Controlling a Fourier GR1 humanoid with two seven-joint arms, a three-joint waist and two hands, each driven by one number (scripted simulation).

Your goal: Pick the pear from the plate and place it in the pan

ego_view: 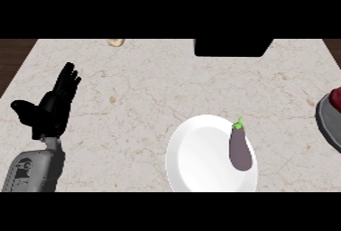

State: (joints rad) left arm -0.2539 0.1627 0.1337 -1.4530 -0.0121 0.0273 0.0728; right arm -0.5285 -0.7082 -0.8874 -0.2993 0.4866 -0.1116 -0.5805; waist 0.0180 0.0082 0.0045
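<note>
A white plate [200,153] lies on the marble counter, low and right of centre. On its right side rests a purple eggplant [240,151] with a green stem pointing away from me; I see no pear. At the right edge only the rim of the grey pan [327,121] shows, with something red [337,98] in it. My left hand [53,106] stands open at the far left, fingers straight and pointing up, well apart from the plate. My right hand does not show.
A black block [233,47] sits at the counter's far edge, right of centre. A small tan object [116,43] lies at the far edge on the left. Dark wood shows beyond the counter's left and right ends.
</note>
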